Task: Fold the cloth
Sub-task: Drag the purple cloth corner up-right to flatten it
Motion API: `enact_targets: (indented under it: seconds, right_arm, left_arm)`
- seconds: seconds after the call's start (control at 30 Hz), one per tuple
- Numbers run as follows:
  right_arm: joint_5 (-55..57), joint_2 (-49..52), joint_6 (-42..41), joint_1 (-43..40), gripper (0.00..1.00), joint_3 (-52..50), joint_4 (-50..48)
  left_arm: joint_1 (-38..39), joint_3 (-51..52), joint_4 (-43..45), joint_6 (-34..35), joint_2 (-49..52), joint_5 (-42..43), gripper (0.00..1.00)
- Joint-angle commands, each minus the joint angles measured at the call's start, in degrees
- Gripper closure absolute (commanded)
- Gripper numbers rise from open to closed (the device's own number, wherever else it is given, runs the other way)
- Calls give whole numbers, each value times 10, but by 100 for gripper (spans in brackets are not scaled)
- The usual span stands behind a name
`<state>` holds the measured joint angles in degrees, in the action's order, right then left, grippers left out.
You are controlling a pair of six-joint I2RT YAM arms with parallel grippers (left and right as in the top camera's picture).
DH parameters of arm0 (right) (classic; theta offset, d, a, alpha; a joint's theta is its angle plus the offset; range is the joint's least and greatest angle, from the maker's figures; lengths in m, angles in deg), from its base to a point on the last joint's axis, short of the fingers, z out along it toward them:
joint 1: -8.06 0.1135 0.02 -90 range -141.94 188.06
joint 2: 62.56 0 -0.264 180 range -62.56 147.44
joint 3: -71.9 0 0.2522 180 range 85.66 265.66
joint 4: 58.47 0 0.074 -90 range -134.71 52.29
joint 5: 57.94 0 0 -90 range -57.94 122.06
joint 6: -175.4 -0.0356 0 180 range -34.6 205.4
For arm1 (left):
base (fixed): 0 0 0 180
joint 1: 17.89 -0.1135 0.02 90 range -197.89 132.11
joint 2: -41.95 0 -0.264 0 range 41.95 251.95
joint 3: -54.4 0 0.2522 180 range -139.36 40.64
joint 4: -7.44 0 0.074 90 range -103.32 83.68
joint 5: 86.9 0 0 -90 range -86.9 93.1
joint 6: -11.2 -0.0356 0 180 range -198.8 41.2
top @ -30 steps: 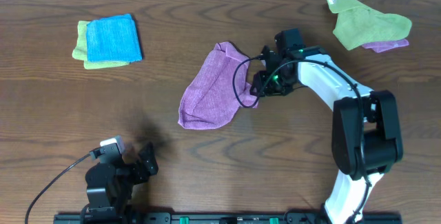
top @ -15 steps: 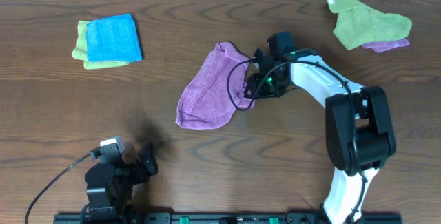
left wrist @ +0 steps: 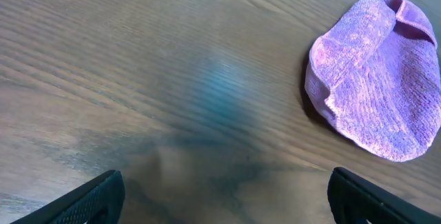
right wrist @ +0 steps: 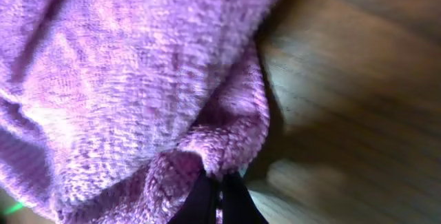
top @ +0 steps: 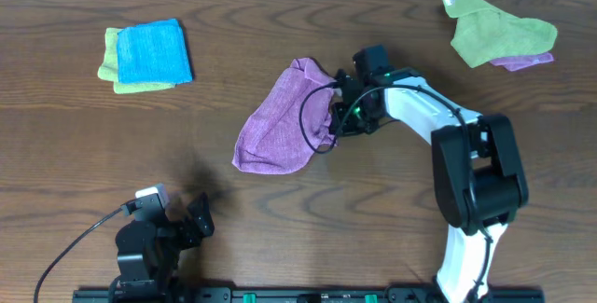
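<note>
The purple cloth (top: 280,121) lies rumpled in the middle of the table, its right edge bunched up. My right gripper (top: 338,121) is shut on that right edge; in the right wrist view the cloth (right wrist: 138,72) fills the left of the frame and its fold is pinched between the closed fingertips (right wrist: 219,191). My left gripper (top: 191,217) rests near the table's front left, open and empty. In the left wrist view its fingers (left wrist: 227,196) stand wide apart and the cloth (left wrist: 379,79) lies far off at the upper right. I see no white tag on the purple cloth.
A folded blue cloth on a lime-green one (top: 146,53) sits at the back left. A crumpled lime-green cloth over a purple one (top: 499,31) sits at the back right. A black cable (top: 312,121) loops over the cloth near the right wrist.
My right gripper has moved left with the cloth's edge in it, pushing the front of the cloth a little to the left. The left arm has not moved.
</note>
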<state>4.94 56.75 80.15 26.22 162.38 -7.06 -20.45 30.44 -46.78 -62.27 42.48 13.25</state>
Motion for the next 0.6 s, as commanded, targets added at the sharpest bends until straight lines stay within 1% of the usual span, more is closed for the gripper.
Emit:
enact_targets:
  seconds: [0.0, 0.1, 0.2, 0.4, 0.57]
  right_arm:
    - [1, 10, 4, 4, 99, -1, 1]
    - [15, -10, -5, -13, 99, 4, 37]
    - [46, -44, -5, -34, 99, 5, 88]
    - [92, -122, -5, -78, 99, 5, 188]
    - [141, -138, -4, -98, 99, 5, 264]
  left_arm:
    - [1, 7, 0, 5, -3, 4, 5]
    - [1, 7, 0, 26, -3, 5, 5]
    - [1, 7, 0, 78, -3, 5, 5]
    - [1, 7, 0, 229, -3, 24, 5]
    - [1, 6, 0, 343, -3, 44, 5]
